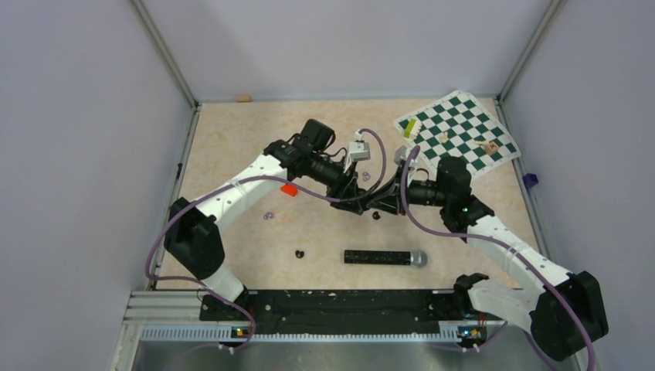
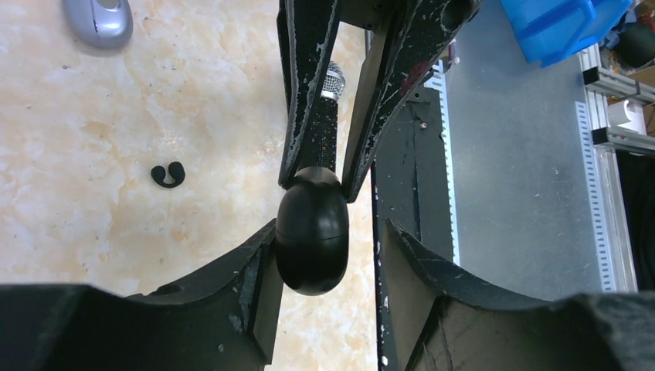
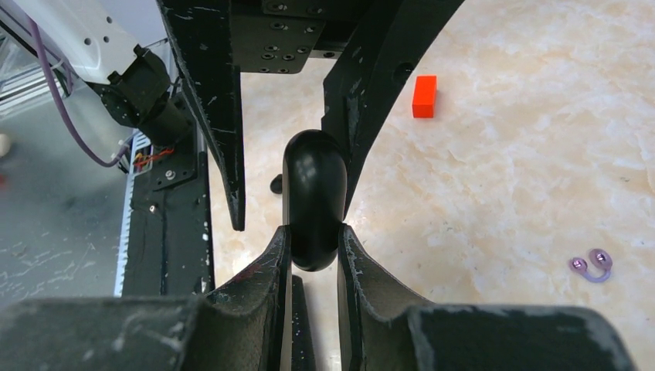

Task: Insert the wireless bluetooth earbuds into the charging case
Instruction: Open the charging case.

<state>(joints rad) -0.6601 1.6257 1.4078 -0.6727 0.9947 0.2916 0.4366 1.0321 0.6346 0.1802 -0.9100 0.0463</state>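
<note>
My table (image 1: 224,139) has a beige marbled top; plain pale lilac walls (image 1: 77,154) stand around me on three sides, with grey metal posts (image 1: 164,54) in the corners

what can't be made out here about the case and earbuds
Charging case interior: its closed shell hides it, both wrist views.
Top external: case buried under left gripper and right gripper.
Top external: earbud too small for detail.
Right wrist: an earbud partly behind the charging case.

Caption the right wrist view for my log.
Right gripper pinches the charging case inside the open left gripper; red block lies beyond.
</note>
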